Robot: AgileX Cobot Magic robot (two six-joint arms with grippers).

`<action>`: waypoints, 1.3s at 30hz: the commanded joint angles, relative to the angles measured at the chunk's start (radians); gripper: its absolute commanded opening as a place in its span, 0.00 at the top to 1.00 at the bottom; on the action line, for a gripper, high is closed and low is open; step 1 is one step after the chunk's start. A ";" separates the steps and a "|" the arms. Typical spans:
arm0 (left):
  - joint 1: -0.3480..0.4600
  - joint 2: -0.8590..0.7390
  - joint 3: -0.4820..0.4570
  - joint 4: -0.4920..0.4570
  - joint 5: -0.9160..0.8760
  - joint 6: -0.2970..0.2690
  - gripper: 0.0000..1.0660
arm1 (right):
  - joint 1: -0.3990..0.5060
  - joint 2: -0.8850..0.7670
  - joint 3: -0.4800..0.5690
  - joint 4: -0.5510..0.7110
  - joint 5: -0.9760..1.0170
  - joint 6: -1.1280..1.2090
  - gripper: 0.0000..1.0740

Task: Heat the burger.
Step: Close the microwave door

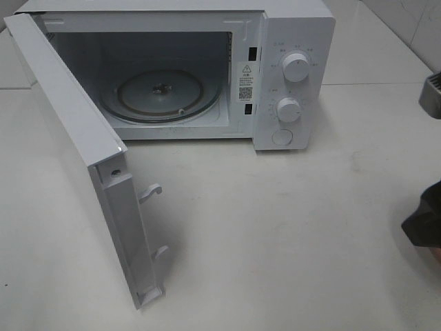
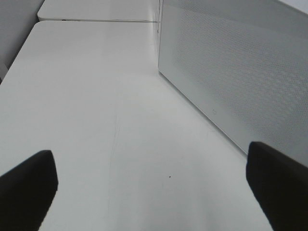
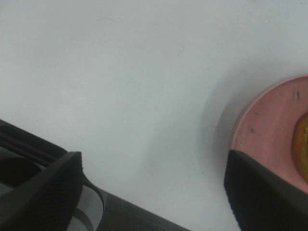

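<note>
The burger [image 3: 302, 144] shows only as a golden sliver of bun at the edge of the right wrist view, on a pink plate [image 3: 264, 125]. My right gripper [image 3: 154, 192] is open above the white table, with one finger [image 3: 262, 192] over the plate's near rim and nothing between the fingers. In the high view the burger is out of frame, and only a dark part of the right arm [image 1: 424, 224] and a sliver of the plate show at the right edge. My left gripper [image 2: 154, 192] is open and empty over bare table, out of the high view.
The white microwave [image 1: 293, 76] stands at the back with its door [image 1: 89, 152] swung wide open toward the front left and the glass turntable [image 1: 160, 93] bare. Its perforated white panel [image 2: 240, 72] is close beside the left gripper. A dark grey object [image 1: 431, 96] sits at the right edge.
</note>
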 commanded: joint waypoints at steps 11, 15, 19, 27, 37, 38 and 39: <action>-0.003 -0.021 0.003 -0.011 -0.005 -0.003 0.06 | -0.042 -0.409 0.036 0.013 0.200 -0.031 0.28; -0.003 -0.021 0.003 -0.011 -0.005 -0.003 0.06 | -0.086 -0.509 0.071 0.014 0.204 -0.049 0.28; -0.003 -0.021 0.003 -0.011 -0.005 -0.003 0.06 | -0.163 -0.634 0.116 0.029 0.207 -0.059 0.28; -0.003 -0.021 0.003 -0.011 -0.005 -0.003 0.06 | -0.253 -0.805 0.132 0.075 0.198 -0.066 0.28; -0.003 -0.021 0.003 -0.011 -0.005 -0.003 0.06 | -0.346 -0.963 0.167 0.083 0.133 -0.063 0.29; -0.003 -0.021 0.003 -0.011 -0.005 -0.003 0.06 | -0.345 -0.963 0.167 0.084 0.133 -0.062 0.29; -0.003 -0.021 0.003 -0.011 -0.005 -0.003 0.06 | -0.345 -0.963 0.167 0.084 0.133 -0.062 0.29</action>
